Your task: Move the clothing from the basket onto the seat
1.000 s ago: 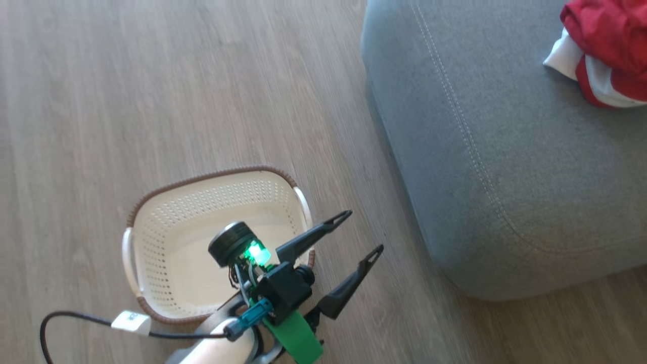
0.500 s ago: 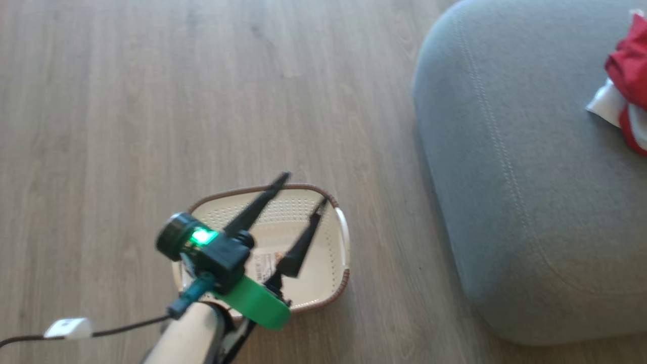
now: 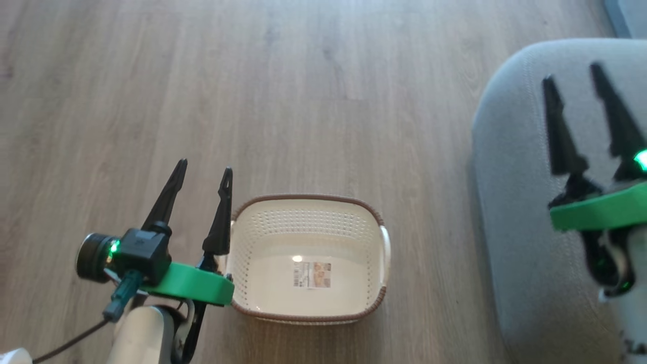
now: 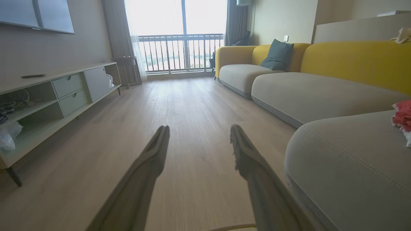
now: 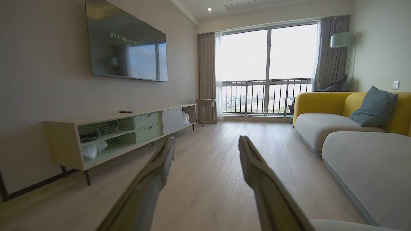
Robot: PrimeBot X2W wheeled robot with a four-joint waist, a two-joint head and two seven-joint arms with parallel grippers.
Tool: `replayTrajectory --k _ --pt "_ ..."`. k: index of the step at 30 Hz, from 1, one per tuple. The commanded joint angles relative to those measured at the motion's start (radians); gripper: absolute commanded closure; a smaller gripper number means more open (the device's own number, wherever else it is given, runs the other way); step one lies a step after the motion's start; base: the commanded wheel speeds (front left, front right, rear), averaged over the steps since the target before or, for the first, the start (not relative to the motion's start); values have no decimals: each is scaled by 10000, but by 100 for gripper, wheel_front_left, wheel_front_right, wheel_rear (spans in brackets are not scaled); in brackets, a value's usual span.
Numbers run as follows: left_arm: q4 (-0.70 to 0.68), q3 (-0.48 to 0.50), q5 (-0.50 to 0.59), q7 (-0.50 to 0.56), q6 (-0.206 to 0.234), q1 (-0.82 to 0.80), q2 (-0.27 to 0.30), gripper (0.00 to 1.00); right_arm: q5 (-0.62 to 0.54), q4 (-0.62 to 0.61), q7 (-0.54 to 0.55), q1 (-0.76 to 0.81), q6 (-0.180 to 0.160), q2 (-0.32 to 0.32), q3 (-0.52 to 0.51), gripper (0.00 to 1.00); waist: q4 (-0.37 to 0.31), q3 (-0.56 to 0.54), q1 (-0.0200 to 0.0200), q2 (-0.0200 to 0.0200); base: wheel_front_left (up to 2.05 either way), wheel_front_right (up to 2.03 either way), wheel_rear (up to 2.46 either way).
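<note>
The cream basket (image 3: 263, 242) with a brown rim stands on the wooden floor, holding nothing but the label sticker on its base. My left gripper (image 3: 204, 168) is open just left of the basket, fingers pointing away from me; in the left wrist view it (image 4: 199, 127) has only floor between its fingers. My right gripper (image 3: 572, 73) is open above the far left corner of the grey seat (image 3: 525, 212). The red and white clothing (image 4: 403, 118) lies on the seat (image 4: 337, 154) at the left wrist view's right edge. The right gripper (image 5: 207, 138) grips nothing.
A low TV cabinet (image 5: 122, 128) runs along the left wall under a wall-mounted TV (image 5: 128, 54). More grey sofa sections (image 4: 308, 93) with yellow backs and a blue cushion (image 5: 374, 107) line the right side. Open wooden floor (image 3: 252, 91) stretches ahead to the balcony window.
The head camera has swung, so the clothing has left its picture. My left gripper went from the basket's right, across it, to its left side. My right gripper has come into view.
</note>
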Motion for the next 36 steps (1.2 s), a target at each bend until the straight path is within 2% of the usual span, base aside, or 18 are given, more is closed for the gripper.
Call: replayTrajectory --k 1,9,16,23,36 --pt "-276 341 62 -95 124 -135 -54 0 -77 -126 -94 147 -4 26 102 0 314 -166 1 0 0 0 0" --pt "121 329 -76 -95 391 372 -58 0 -856 504 -130 1852 -4 1668 -364 0 960 -433 1 0 0 0 0" --pt "634 106 -282 -95 -165 605 -59 0 -1806 629 -132 2857 -4 2846 -1348 0 1041 -383 1 0 0 0 0" --pt "798 8 -347 -95 -430 692 -60 0 -2166 650 -132 3219 -4 3111 -2155 0 969 -375 1 0 0 0 0" --pt "921 106 -561 -95 -367 680 -60 0 -1826 732 -133 3175 -4 3123 -2107 0 814 -306 1 0 0 0 0"
